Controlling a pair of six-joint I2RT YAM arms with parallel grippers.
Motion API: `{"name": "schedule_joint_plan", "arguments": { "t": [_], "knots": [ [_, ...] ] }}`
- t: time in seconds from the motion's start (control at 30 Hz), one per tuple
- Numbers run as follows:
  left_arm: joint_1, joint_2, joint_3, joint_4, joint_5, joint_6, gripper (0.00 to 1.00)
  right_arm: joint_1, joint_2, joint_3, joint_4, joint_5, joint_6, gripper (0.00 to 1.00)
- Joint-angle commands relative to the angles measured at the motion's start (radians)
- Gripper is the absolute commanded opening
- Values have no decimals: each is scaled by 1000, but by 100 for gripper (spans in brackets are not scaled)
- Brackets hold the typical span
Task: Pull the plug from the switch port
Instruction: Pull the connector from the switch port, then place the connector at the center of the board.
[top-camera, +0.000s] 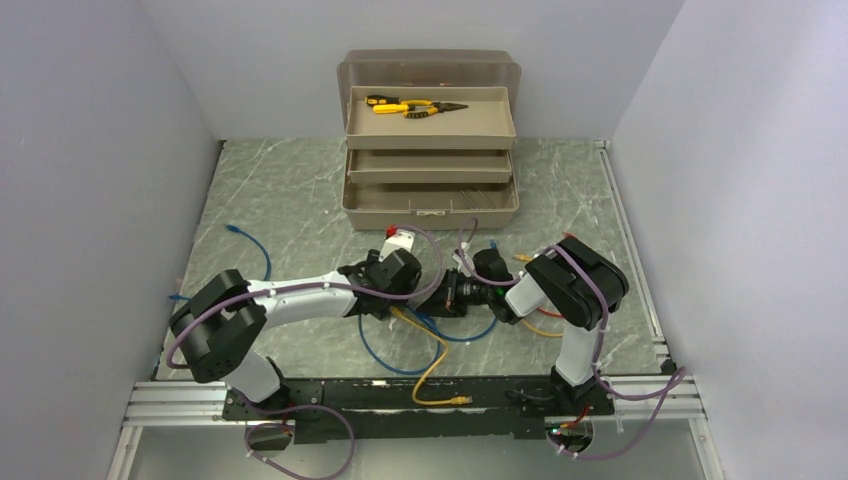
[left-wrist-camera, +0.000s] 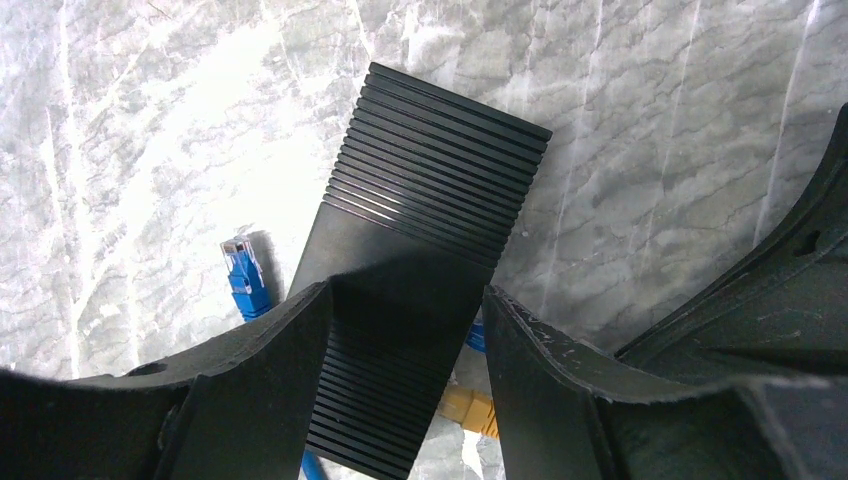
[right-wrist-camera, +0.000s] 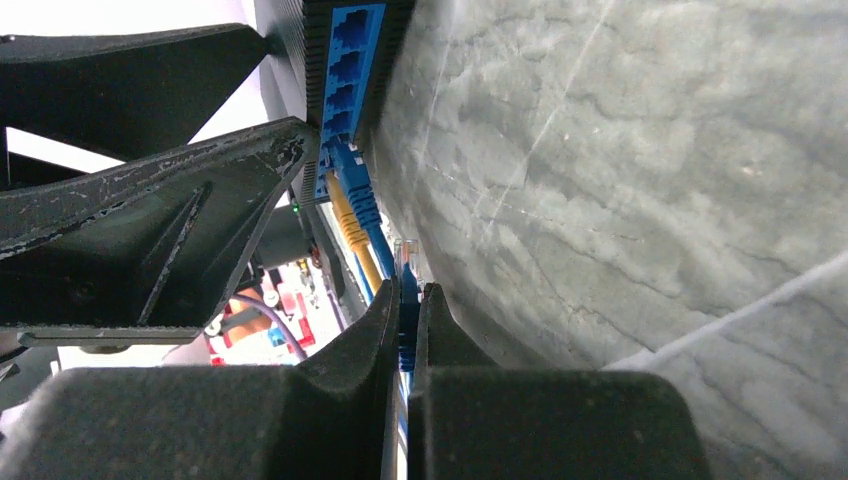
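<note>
On the table (top-camera: 290, 200), midway between the 2 arms, lies the switch (left-wrist-camera: 420, 230). The left gripper (left-wrist-camera: 405, 295) clamps it across its width, which should brace it against the pull. The right gripper (right-wrist-camera: 410, 292) is pressed together on what looks like the blue cable (right-wrist-camera: 372, 225) just behind its plug (right-wrist-camera: 343, 162). Only the right wrist view shows the ports (right-wrist-camera: 350, 60); both wrist views show a loose blue plug (left-wrist-camera: 245, 275) beside the switch.

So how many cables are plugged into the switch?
2 visible: blue cable and yellow cable, side by side in the switch; more may be hidden.
</note>
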Motion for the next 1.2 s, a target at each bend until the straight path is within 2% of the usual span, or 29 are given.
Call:
{"name": "schedule_joint_plan", "arguments": {
  "t": [0.0, 0.2, 0.43, 0.6, 0.73, 0.87, 1.17],
  "knots": [
    [16, 27, -54, -47, -5, -3, 62, 2, -29, -7, -5, -62, -34, 0],
    [17, -63, -70, 4, 81, -3, 63, 2, -122, 29, -126, 11, -111, 0],
    [17, -258, -59, 6, 102, -39, 64, 3, -420, 201, -612, 285, -402, 0],
    [17, -391, -32, -37, 61, -74, 72, 4, -555, 260, -772, 392, -488, 0],
    [17, -494, -41, -17, 58, -86, 77, 5, -648, 274, -815, 386, -517, 0],
    [16, -586, -81, 67, 128, -58, 78, 5, -740, 270, -825, 278, -520, 0],
    [16, -820, -353, 547, 498, 30, 78, 8, -891, 268, -680, 106, -391, 0]
  ]
}}
